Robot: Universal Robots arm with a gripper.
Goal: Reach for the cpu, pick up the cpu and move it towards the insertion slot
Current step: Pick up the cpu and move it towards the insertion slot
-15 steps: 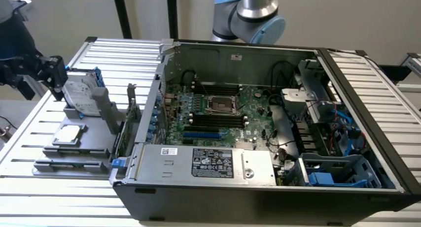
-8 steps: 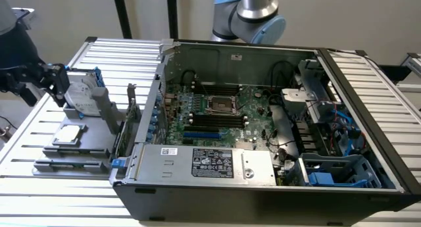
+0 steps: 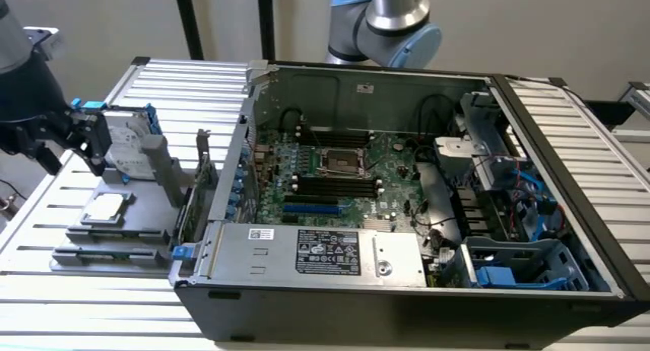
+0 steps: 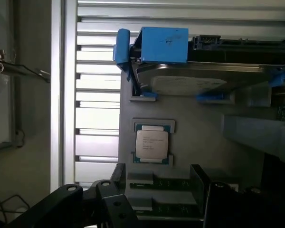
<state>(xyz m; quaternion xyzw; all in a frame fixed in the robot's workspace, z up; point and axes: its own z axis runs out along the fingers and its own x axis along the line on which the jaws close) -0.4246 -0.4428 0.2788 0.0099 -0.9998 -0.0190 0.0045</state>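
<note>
My gripper (image 4: 156,202), jaws apart and empty, hangs above the cpu (image 4: 152,144), lying flat near the grey holder's (image 4: 199,142) left edge.

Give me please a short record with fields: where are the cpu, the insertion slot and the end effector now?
cpu: flat on the grey fixture, outside the case, not held
insertion slot: on the motherboard inside the open case
hard drive: upright, blue rails, same fixture as the cpu
end effector: exterior view's left, beside the hard drive, apart from the cpu
progress: cpu not yet picked up
</note>
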